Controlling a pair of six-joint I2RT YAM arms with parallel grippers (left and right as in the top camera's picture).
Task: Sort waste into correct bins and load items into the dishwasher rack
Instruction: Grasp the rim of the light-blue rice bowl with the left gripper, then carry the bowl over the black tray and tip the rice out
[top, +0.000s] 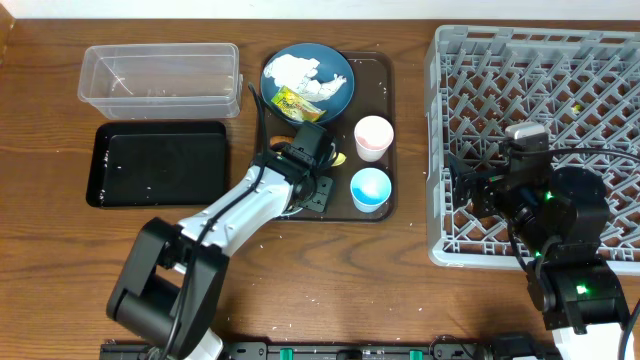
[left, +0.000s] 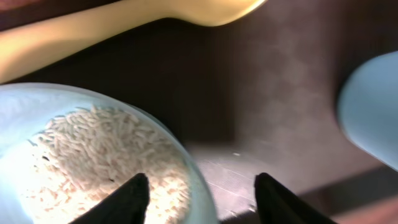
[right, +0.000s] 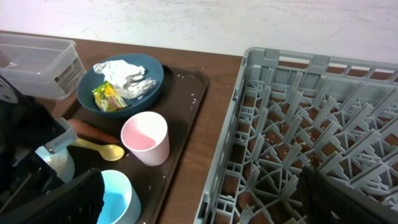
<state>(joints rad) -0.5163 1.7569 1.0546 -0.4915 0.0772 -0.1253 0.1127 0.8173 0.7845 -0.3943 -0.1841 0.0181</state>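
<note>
Bowl of rice next in line: the left gripper (left: 200, 182) hangs spread over the near rim of the light blue bowl (left: 34, 115) on the brown serving tray (left: 267, 93). One finger is above the heap of white rice (left: 99, 155) and the other outside the wall, with nothing gripped yet. The yellow spoon (left: 93, 28) lies just beyond the bowl, and the small blue cup (left: 373, 112) stands close on the right. The right gripper (right: 202, 177) hovers released and empty over the grey rack (right: 323, 124). The clear tub (top: 160, 70) and black tray (top: 160, 165) sit left of the serving tray. The likely hazard is that a pinch on a thin, curved rim slips or lets the bowl tip — scattering rice across the tray — and a wide swing could knock the cup or spoon.
</note>
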